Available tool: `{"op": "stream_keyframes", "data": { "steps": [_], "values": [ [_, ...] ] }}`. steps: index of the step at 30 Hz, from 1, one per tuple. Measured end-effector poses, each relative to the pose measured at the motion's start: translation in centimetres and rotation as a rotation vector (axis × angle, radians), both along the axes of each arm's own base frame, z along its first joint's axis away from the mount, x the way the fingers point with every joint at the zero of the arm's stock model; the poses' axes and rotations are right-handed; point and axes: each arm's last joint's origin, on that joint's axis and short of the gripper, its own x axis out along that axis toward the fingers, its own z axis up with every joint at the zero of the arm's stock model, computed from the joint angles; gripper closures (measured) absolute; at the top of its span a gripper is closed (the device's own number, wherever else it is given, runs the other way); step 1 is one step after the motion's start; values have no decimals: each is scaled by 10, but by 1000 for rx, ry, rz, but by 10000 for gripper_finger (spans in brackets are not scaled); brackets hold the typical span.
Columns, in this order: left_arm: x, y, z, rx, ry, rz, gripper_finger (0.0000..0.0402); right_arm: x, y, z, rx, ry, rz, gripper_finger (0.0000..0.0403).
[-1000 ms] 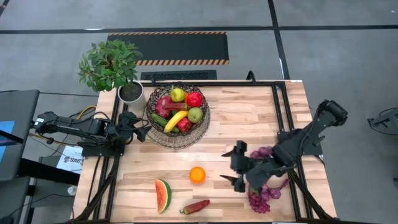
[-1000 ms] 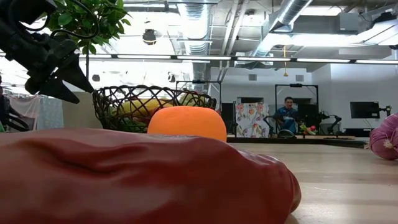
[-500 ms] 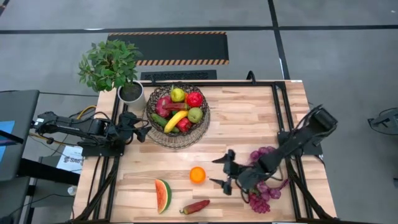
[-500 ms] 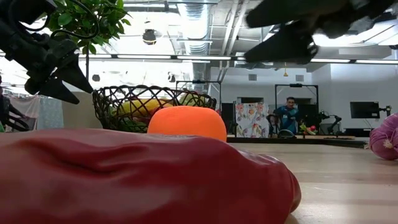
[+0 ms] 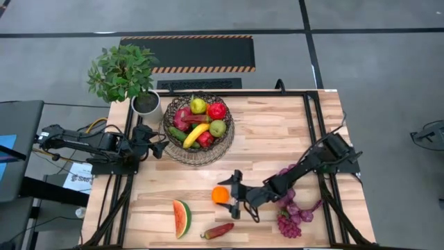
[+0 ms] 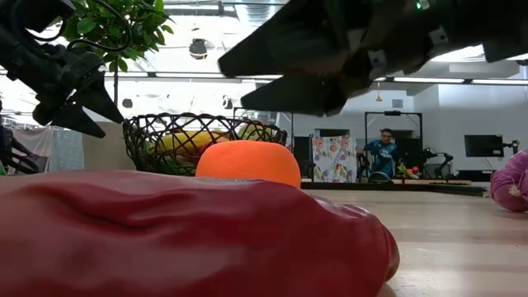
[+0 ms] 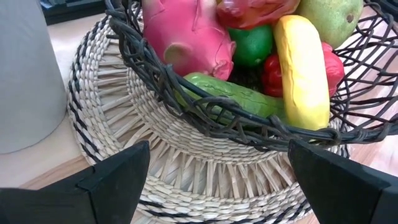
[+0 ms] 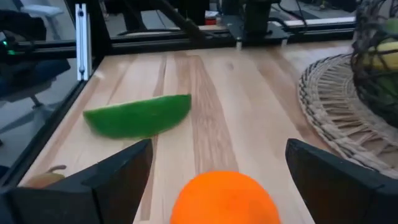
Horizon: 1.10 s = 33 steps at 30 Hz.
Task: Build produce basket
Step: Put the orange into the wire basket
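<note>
The orange (image 5: 220,195) sits on the counter (image 5: 277,132) between basket (image 5: 198,130) and watermelon slice (image 5: 182,217), directly ahead of the open right gripper (image 5: 232,194); the left gripper (image 5: 161,141), open, waits beside the basket.

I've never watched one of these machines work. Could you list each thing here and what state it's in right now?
right gripper: open, beside the orange
left gripper: open, waiting by the basket
orange: on the table, not gripped
basket: upright on a woven mat, holding fruit
watermelon slice: lying on the table
red pepper: lying on the table
purple grapes: lying on the table
</note>
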Motion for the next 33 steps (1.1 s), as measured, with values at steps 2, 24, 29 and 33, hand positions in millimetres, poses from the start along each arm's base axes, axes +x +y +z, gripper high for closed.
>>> {"op": "stream_keyframes", "data": {
  "steps": [2,24,29,33],
  "values": [
    [0,0,0,0,1,0,34,3,1,-5,-2,4,0,18],
    [0,0,0,5,0,4,34,4,-4,-1,8,1,-19,21],
    [0,0,0,5,0,4,34,4,-4,-1,8,2,-19,21],
    [0,0,0,5,0,4,34,4,-4,-1,8,2,-19,21]
  ]
}}
